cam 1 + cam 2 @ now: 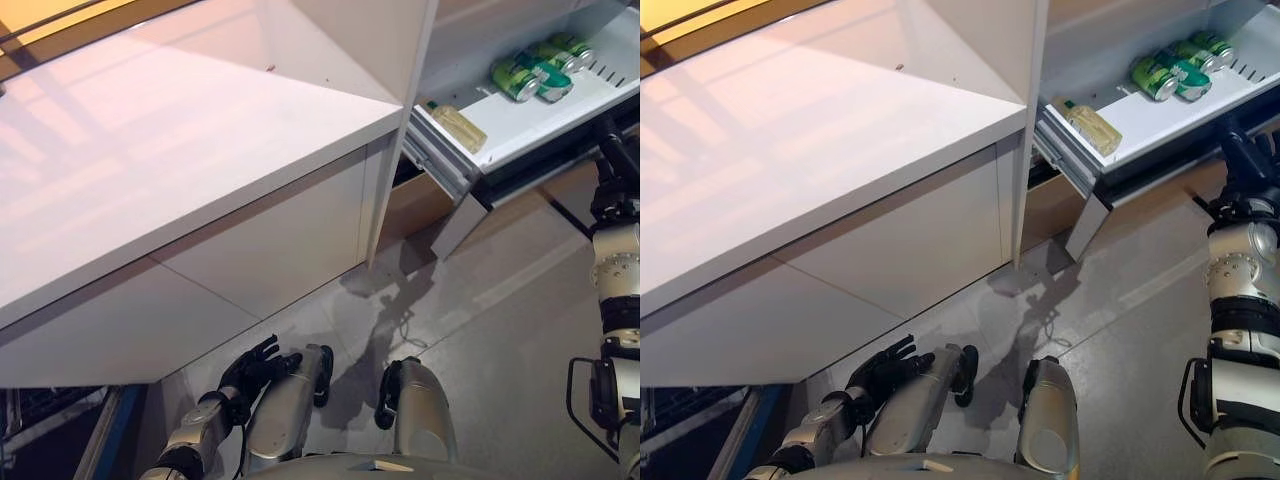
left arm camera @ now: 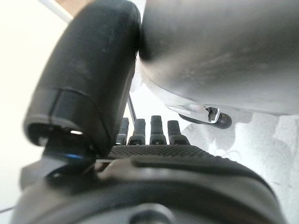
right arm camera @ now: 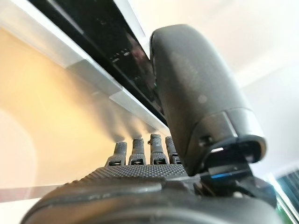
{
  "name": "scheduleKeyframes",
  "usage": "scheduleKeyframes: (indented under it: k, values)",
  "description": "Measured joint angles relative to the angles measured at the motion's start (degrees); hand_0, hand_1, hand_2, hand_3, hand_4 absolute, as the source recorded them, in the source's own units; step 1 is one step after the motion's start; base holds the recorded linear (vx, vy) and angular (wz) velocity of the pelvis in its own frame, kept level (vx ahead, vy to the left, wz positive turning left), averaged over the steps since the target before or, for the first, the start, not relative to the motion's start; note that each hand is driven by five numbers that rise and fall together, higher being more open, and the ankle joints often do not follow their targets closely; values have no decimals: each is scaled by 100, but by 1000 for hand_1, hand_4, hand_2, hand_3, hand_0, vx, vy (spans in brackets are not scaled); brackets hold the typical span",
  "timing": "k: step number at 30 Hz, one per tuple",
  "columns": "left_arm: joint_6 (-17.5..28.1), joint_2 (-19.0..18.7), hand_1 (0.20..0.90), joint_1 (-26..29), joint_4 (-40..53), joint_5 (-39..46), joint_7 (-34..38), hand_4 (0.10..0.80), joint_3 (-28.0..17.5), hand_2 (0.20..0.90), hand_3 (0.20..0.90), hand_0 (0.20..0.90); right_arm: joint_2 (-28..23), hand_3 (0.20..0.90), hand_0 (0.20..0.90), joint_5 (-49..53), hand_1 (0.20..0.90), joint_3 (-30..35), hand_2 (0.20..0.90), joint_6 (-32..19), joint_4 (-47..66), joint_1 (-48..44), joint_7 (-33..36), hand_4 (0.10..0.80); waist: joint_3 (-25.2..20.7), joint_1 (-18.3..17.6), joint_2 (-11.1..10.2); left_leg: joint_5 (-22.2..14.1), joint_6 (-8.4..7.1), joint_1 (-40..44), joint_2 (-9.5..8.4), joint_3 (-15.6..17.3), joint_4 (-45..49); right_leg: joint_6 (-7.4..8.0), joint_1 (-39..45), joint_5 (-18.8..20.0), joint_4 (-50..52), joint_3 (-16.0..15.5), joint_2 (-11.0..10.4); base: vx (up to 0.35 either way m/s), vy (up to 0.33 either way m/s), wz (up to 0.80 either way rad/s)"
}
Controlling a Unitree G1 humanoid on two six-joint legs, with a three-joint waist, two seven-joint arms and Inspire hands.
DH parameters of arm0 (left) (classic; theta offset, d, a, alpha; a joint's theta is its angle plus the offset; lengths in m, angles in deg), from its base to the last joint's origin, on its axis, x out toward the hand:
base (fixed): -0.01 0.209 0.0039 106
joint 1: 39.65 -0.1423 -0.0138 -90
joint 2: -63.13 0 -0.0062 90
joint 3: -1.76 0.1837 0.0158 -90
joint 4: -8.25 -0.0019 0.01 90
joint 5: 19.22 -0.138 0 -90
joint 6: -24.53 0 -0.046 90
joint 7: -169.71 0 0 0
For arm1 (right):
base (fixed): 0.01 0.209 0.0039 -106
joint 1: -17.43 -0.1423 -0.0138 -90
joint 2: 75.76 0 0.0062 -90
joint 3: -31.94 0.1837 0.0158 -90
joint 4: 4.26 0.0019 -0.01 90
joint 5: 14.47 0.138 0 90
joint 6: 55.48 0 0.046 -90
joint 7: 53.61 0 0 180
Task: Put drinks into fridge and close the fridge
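Green cans (image 1: 530, 70) lie at the back of an open white fridge drawer (image 1: 560, 115) at the upper right. A yellowish drink (image 1: 1092, 127) lies on its side near the drawer's left front corner. My right hand (image 1: 1243, 155) is raised at the drawer's front edge; in the right wrist view its fingers (image 3: 140, 149) are straight and point at the drawer's tan front panel, holding nothing. My left hand (image 1: 250, 370) hangs low by my side, fingers (image 2: 149, 133) relaxed and empty.
A wide white counter (image 1: 180, 150) with white cabinet fronts (image 1: 260, 250) below takes up the left and middle. Grey floor (image 1: 500, 330) lies in front of the drawer. A white upright panel (image 1: 400, 120) separates counter and fridge.
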Motion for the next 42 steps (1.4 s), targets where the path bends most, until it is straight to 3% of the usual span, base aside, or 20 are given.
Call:
scheduleKeyframes:
  k: [3,7,16,23,28,32,35,42]
  values:
    - [1,16,900,9,-8,-1,-2,800,-6,900,900,900,-19,900,900,-50,900,-232,900,10,-44,-51,0,800,36,149,-5,44,-107,156,0,-139,-154,-71,185,-2,-118,-145,-11,3,54,18]
    - [10,17,900,25,-8,-5,-47,800,-4,900,900,900,20,900,900,-196,900,-649,900,131,-42,-242,-102,800,35,281,4,176,-122,228,7,-171,-416,-86,202,4,-252,-211,16,-8,32,8]
    - [94,-31,900,34,-22,-58,-76,800,11,900,900,900,181,900,900,-229,900,-664,900,255,-38,-259,-220,800,36,415,5,216,-130,447,90,-229,-742,-1,493,134,-752,-285,140,-34,18,1]
    - [14,-279,900,25,-130,-172,25,800,8,900,900,900,233,900,900,-230,900,-662,900,266,-27,-261,-224,800,52,347,-31,339,4,928,265,95,-1381,149,871,591,-1660,47,413,-54,1,-31]
    - [-33,-427,900,36,-265,-317,71,800,-2,900,900,900,248,900,900,-252,900,-656,900,412,112,-207,-273,800,-17,146,-219,563,91,1342,363,407,-2084,251,1184,1052,-2532,302,565,-53,-17,-37]
    - [-232,-556,900,-142,-286,-504,74,800,-10,900,900,900,532,900,900,-745,900,-632,900,591,484,584,-588,800,-450,-55,-490,812,114,1793,420,642,-2891,323,1644,1549,-3602,481,719,-63,-25,-30]
    - [-264,-536,900,-265,-292,-507,54,800,-14,900,900,900,884,900,900,-1109,900,-655,900,716,527,1168,-827,800,-842,-151,-629,874,113,2020,428,787,-3238,344,1824,1691,-3991,605,742,-76,-52,-26]
    - [-283,-491,900,-506,-285,-518,-20,800,-442,900,900,900,1722,900,900,-2253,900,-1098,900,868,626,3250,-1766,800,-1502,-372,-683,962,48,2509,472,924,-3836,332,2209,1800,-4504,734,850,-64,-65,-14]
